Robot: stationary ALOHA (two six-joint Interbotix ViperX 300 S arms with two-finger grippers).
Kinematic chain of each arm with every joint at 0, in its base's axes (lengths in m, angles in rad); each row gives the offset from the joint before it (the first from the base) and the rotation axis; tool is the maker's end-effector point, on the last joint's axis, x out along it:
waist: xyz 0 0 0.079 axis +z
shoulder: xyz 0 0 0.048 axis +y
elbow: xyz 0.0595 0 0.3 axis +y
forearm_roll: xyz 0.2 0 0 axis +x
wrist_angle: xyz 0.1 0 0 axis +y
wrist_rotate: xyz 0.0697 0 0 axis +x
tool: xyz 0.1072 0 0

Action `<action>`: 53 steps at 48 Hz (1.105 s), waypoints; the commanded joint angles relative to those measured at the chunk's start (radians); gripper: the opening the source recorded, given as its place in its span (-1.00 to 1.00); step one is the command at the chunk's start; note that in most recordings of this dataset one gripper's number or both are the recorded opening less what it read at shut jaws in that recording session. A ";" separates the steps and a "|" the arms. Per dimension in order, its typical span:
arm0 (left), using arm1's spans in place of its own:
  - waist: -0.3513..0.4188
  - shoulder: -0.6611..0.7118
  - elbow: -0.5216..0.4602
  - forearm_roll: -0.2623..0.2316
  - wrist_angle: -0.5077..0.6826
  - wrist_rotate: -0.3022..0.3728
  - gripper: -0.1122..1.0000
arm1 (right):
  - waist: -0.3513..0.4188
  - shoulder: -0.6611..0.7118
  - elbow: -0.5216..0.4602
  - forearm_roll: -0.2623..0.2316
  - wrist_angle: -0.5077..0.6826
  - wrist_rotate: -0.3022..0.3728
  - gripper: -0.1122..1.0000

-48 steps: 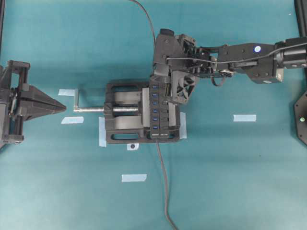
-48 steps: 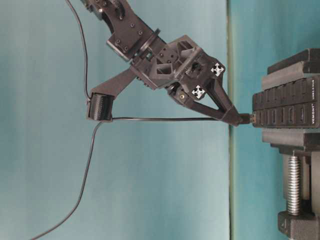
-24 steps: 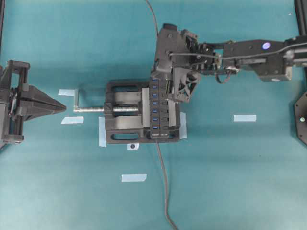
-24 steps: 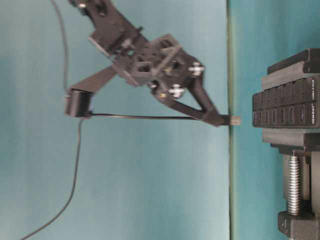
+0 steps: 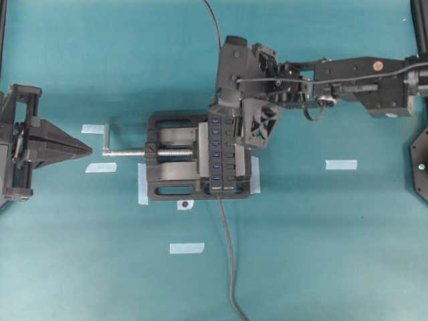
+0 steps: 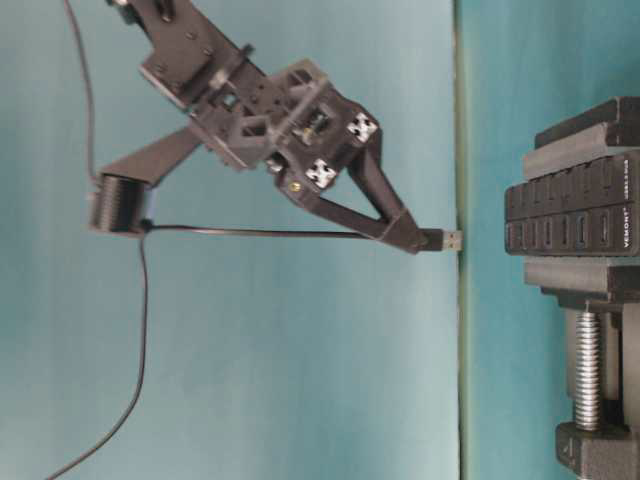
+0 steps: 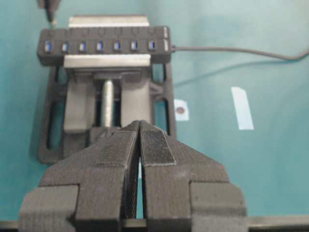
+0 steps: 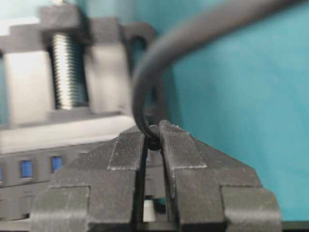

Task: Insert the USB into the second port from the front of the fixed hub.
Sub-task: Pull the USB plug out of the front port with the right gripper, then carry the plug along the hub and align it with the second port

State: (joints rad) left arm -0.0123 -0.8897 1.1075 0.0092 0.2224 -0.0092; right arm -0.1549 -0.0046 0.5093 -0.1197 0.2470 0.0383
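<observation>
A teal surface (image 5: 321,254) carries strips of pale tape (image 5: 186,248) and a black vise (image 5: 170,157) clamping the fixed hub (image 5: 223,157). Only the table-level view shows the gap: the USB (image 6: 440,240), pinched in the right tool (image 6: 405,237), hangs clear of the ports (silver tip exposed). The left tool (image 7: 140,145) rests pressed together, empty.

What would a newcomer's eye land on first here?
The right pincer, hanging clear of the table, pinches the USB, whose metal tip faces the fixed hub across a gap. The hub sits clamped in a black vise mid-table. The left pincer rests shut at the left edge.
</observation>
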 commanded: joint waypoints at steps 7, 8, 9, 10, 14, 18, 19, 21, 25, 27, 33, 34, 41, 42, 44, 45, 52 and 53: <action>0.002 0.003 -0.009 0.002 -0.005 0.000 -0.80 | 0.038 -0.066 -0.026 0.008 0.023 0.017 -0.66; 0.002 0.003 -0.011 0.002 -0.005 0.000 -0.80 | 0.041 -0.067 -0.026 0.009 0.025 0.020 -0.66; 0.002 0.003 -0.011 0.002 -0.005 0.000 -0.80 | 0.044 -0.069 -0.026 0.008 0.026 0.023 -0.66; 0.002 0.003 -0.009 0.002 -0.005 0.000 -0.80 | 0.049 -0.072 -0.026 0.009 0.028 0.026 -0.66; 0.002 0.003 -0.009 0.002 -0.005 0.000 -0.80 | 0.063 -0.077 -0.026 0.008 0.026 0.037 -0.66; 0.002 0.003 -0.009 0.002 -0.005 0.000 -0.80 | 0.077 -0.078 -0.026 0.008 0.028 0.048 -0.66; 0.002 0.003 -0.009 0.002 -0.005 0.000 -0.80 | 0.081 -0.078 -0.026 0.008 0.026 0.049 -0.66; 0.002 0.003 -0.009 0.002 -0.005 0.000 -0.80 | 0.089 -0.078 -0.025 0.009 0.028 0.052 -0.66; 0.002 0.003 -0.009 0.002 -0.005 0.000 -0.80 | 0.101 -0.078 -0.023 0.009 0.028 0.060 -0.66; 0.003 0.003 -0.009 0.003 -0.005 0.000 -0.80 | 0.106 -0.078 -0.023 0.009 0.028 0.061 -0.66; 0.003 0.002 -0.009 0.002 -0.005 0.000 -0.80 | 0.121 -0.078 -0.020 0.009 0.028 0.074 -0.66; 0.003 0.002 -0.008 0.002 -0.005 0.000 -0.80 | 0.123 -0.077 -0.020 0.008 0.028 0.075 -0.66; 0.003 0.002 -0.009 0.002 -0.005 0.000 -0.80 | 0.132 -0.074 -0.014 0.009 0.028 0.092 -0.66; 0.003 0.002 -0.009 0.002 -0.005 0.000 -0.80 | 0.132 -0.074 -0.012 0.009 0.028 0.095 -0.66; 0.003 0.000 -0.008 0.002 -0.006 0.000 -0.80 | 0.133 -0.072 -0.011 0.008 0.025 0.101 -0.66; 0.003 0.002 -0.008 0.002 -0.005 0.000 -0.80 | 0.135 -0.072 -0.009 0.009 0.023 0.103 -0.66; 0.003 0.002 -0.009 0.002 -0.005 0.000 -0.80 | 0.144 -0.064 0.005 0.009 0.021 0.118 -0.66; 0.003 0.002 -0.009 0.002 -0.005 0.000 -0.80 | 0.146 -0.064 0.008 0.009 0.021 0.120 -0.66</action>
State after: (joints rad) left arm -0.0107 -0.8928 1.1121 0.0092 0.2224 -0.0077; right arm -0.0184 -0.0506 0.5185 -0.1120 0.2777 0.1442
